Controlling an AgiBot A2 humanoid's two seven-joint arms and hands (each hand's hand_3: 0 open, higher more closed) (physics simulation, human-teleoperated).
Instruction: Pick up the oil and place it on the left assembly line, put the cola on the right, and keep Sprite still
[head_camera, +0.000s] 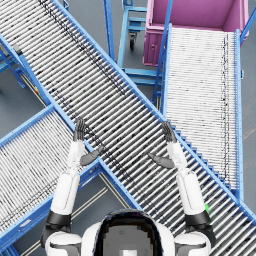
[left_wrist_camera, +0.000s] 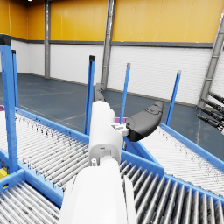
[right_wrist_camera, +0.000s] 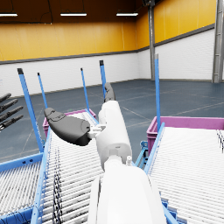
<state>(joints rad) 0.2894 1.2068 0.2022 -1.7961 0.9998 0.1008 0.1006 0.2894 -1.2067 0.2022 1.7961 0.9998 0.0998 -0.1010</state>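
So the left hand (head_camera: 81, 147) and right hand (head_camera: 170, 148) hover empty over the middle conveyor (head_camera: 125, 112), fingers (head_camera: 79, 131) spread. Oil, cola and Sprite aren't visible anywhere. My guess at the risk: reaching blind, or grabbing the wrong bottle.

No words, numbers or signs can be read here. The roller belts (head_camera: 115, 110), the pink bin (head_camera: 152, 49) and the yellow walls (left_wrist_camera: 166, 19) are all plain.

Shiny metal rollers (head_camera: 115, 110), matt pink plastic bin (head_camera: 151, 50).
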